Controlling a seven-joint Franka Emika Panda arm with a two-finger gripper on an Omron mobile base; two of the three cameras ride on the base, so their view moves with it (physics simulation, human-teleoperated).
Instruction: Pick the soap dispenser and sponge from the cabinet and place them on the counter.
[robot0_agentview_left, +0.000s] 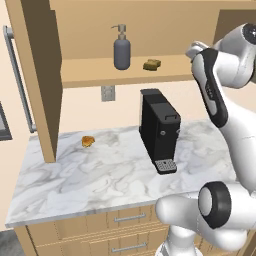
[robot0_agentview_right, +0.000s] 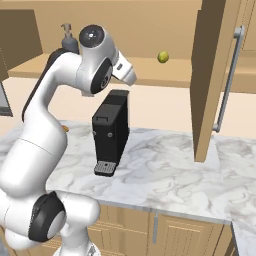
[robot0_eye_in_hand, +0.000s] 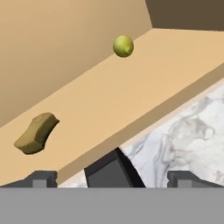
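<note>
Hand view: two dark finger tips (robot0_eye_in_hand: 112, 178) spread wide, nothing held, just short of light-wood cabinet shelf (robot0_eye_in_hand: 144, 83). Mustard pinched-sided sponge block (robot0_eye_in_hand: 36, 133) on shelf, ahead and left of jaws, long axis slanting. Slate-grey pump soap dispenser (robot0_agentview_left: 121, 49) further left on shelf. White-grey marble counter (robot0_agentview_left: 90, 175) below.
</note>
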